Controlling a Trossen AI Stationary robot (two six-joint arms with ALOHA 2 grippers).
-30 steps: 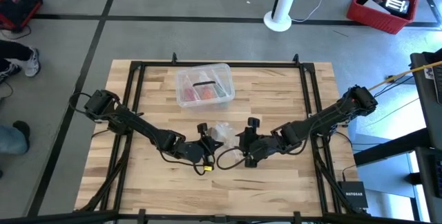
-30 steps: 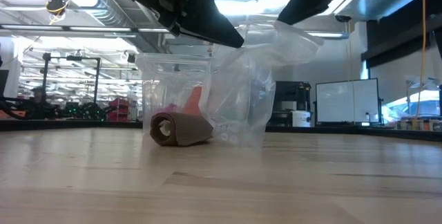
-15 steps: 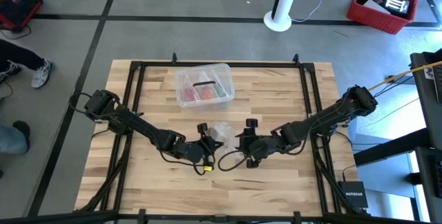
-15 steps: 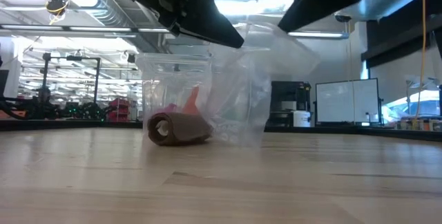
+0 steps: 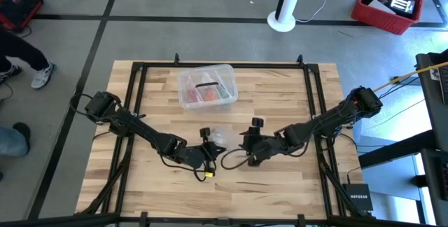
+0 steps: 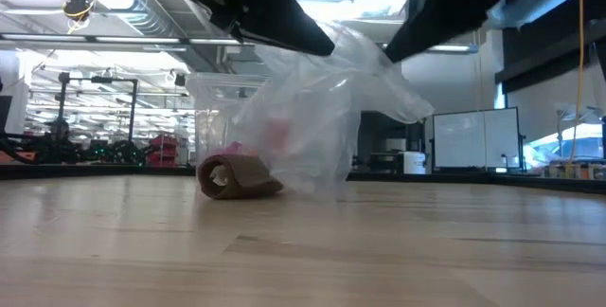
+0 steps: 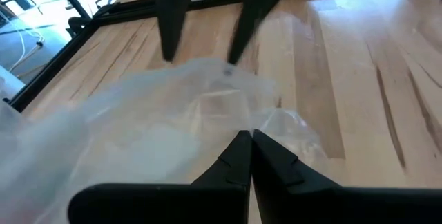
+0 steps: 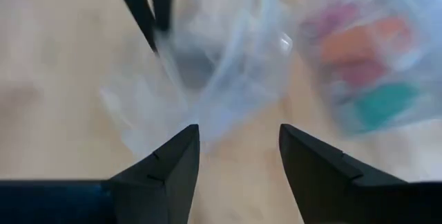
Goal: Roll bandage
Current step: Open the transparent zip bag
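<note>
The bandage (image 6: 235,175) lies rolled, brown-tan, on the wooden table (image 6: 303,250); my left gripper (image 7: 247,138) pinches the plastic bag (image 6: 327,108), right gripper (image 8: 238,144) apart.

Both dark arms are reaching inward from the table's outer edges, elbows bent, wrists meeting near the table's middle. The left gripper (image 7: 247,141) is sitting with its fingers pressed tip to tip, pinching the clear plastic bag (image 7: 159,127). The right gripper (image 8: 238,148) is facing it from close by, its fingers (image 8: 173,162) standing well apart, with nothing between them.
</note>
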